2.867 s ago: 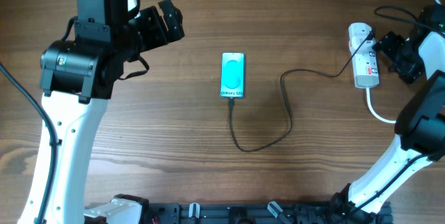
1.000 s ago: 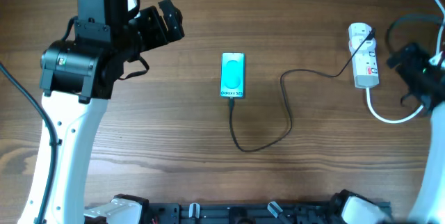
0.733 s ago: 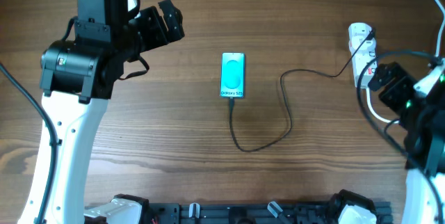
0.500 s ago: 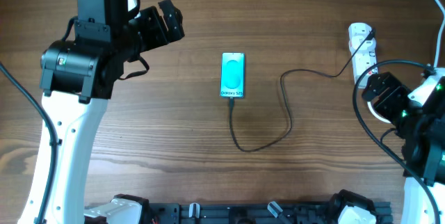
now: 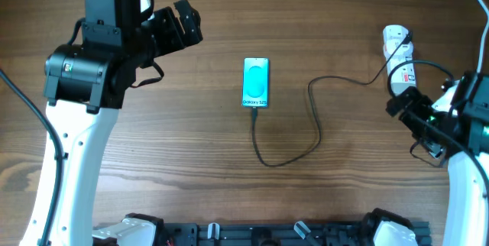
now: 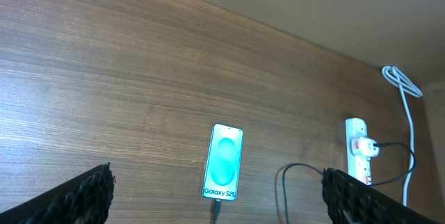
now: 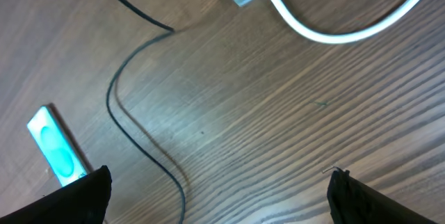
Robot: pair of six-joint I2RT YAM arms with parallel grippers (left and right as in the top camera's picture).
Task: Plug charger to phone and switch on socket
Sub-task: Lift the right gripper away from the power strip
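The phone (image 5: pixel 256 82) lies mid-desk, the charger (image 5: pixel 315 116) meeting its near edge and running to the socket (image 5: pixel 399 61) by the right edge. The left gripper (image 5: pixel 179 26) and right gripper (image 5: pixel 412 116) hang empty, fingers apart.

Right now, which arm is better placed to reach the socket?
Right. The right hand hangs open just below the socket, with nothing between them. The left hand, also open, sits on the far side of the phone and would probably have to cross over it.
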